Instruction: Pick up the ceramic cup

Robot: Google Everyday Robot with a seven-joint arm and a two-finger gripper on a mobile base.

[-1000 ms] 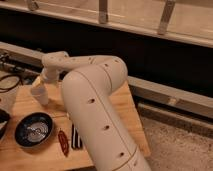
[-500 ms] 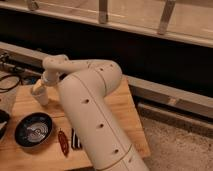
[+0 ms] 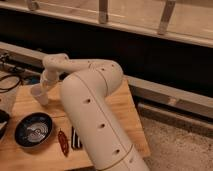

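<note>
The ceramic cup (image 3: pixel 38 96) is small, plain and white, and stands at the far left of the wooden table (image 3: pixel 126 112). My gripper (image 3: pixel 42 88) comes down from the white arm right at the cup, over its top and far side. I cannot tell whether the cup rests on the table or is held. The gripper's own end is mostly hidden by the wrist and merges with the cup's white.
A wide dark bowl (image 3: pixel 33 131) with a pale swirl sits at the table's front left. A red object (image 3: pixel 62 143) and a dark one (image 3: pixel 75 140) lie beside it. Black cables (image 3: pixel 10 84) lie at far left. My bulky arm (image 3: pixel 92 110) covers the table's middle.
The arm's elbow has shifted slightly left and down. The gripper and the cup stay in nearly the same place.
</note>
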